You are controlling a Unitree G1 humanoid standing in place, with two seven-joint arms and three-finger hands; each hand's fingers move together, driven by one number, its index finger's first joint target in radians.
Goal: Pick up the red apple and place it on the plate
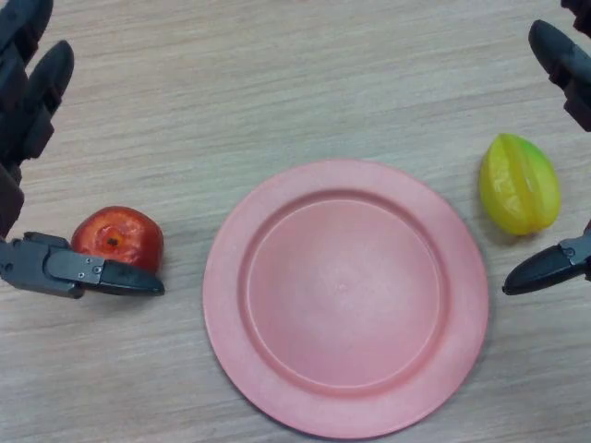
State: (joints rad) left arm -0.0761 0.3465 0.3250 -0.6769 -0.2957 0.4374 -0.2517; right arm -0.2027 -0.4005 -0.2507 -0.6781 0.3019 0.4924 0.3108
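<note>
Head view: round red apple [118, 237] with dark stem dimple.

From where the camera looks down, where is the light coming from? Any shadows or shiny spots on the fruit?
Head view: light is soft and overhead; shadows are faint, a thin dark rim under the pink plate at its lower edge. The red apple shows pale sheen on top, the yellow-green star fruit small highlights along its ridges. The left hand casts a slight shadow below its thumb.
</note>
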